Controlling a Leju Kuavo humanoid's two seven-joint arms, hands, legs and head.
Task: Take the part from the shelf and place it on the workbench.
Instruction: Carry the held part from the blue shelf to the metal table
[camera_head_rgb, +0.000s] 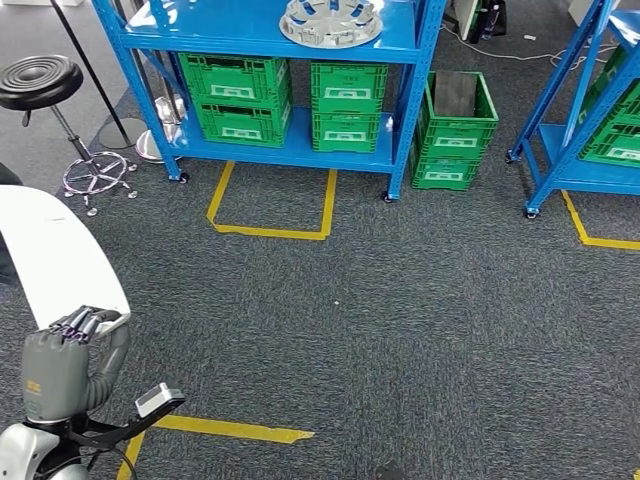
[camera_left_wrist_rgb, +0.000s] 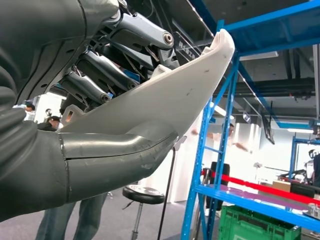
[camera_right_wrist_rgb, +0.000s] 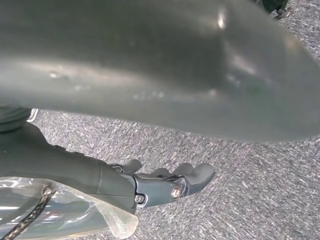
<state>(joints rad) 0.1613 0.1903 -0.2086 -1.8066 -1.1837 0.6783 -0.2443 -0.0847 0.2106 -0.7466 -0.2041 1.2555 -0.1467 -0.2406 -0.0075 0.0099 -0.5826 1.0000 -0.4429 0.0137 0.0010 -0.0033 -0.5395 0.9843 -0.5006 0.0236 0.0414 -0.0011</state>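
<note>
My left hand (camera_head_rgb: 64, 365) grips a long, curved white part (camera_head_rgb: 60, 250) at the lower left of the head view, over the grey carpet. In the left wrist view the fingers (camera_left_wrist_rgb: 113, 75) lie across one face of the white part (camera_left_wrist_rgb: 166, 95) and the thick thumb (camera_left_wrist_rgb: 113, 155) presses on the other. My right hand (camera_right_wrist_rgb: 162, 182) hangs above the carpet with its fingers stretched out and nothing in them. The blue shelf (camera_head_rgb: 264, 40) stands ahead at the far side of the floor.
A silver wheel cover (camera_head_rgb: 330, 20) lies on the shelf, with green crates (camera_head_rgb: 235, 95) below and one (camera_head_rgb: 453, 130) beside it. A black stool (camera_head_rgb: 38, 80) stands at the far left. Yellow tape (camera_head_rgb: 272, 230) marks the floor. A person's legs (camera_left_wrist_rgb: 68, 220) stand close.
</note>
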